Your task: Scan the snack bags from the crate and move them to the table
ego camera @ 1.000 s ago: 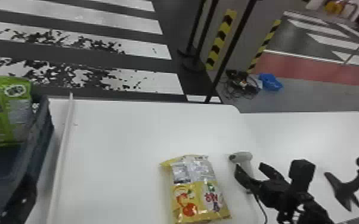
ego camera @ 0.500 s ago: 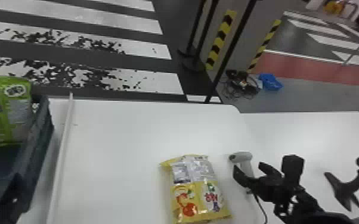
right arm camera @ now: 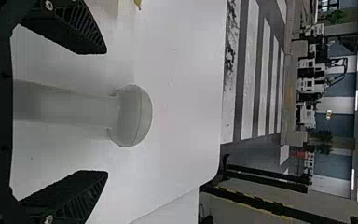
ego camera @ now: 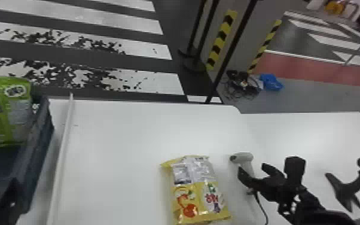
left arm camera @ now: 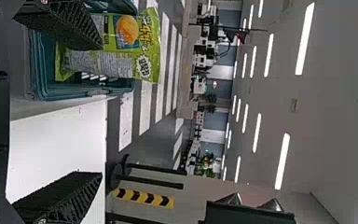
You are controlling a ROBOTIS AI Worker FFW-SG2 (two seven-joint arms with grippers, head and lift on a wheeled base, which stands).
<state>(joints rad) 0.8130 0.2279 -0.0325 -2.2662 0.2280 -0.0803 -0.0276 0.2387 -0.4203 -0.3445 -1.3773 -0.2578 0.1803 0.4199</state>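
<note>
At the bottom left, my left gripper (ego camera: 10, 199) is by the crate's near right side; its fingers stand wide apart around nothing in the left wrist view (left arm camera: 100, 109). A green snack bag (ego camera: 16, 119) stands in the dark crate (ego camera: 39, 134), also seen as the green bag (left arm camera: 121, 63) in the left wrist view. On the table lies a yellow snack bag (ego camera: 198, 191). Right of it, my right gripper (ego camera: 252, 172) is open at the white scanner (ego camera: 243, 157). The right wrist view has the scanner (right arm camera: 133, 115) between the parted fingers of this gripper (right arm camera: 106, 112).
A pale raised strip (ego camera: 61, 155) runs along the white table (ego camera: 122, 134) between crate and yellow bag. A black forked stand (ego camera: 348, 188) is at the far right. The scanner's cable (ego camera: 261, 206) trails toward the near edge. Dark poles (ego camera: 233, 48) rise beyond the table.
My left gripper has moved a little left, toward the crate. The right gripper and its wrist have shifted slightly left by the scanner. Both bags lie as before.
</note>
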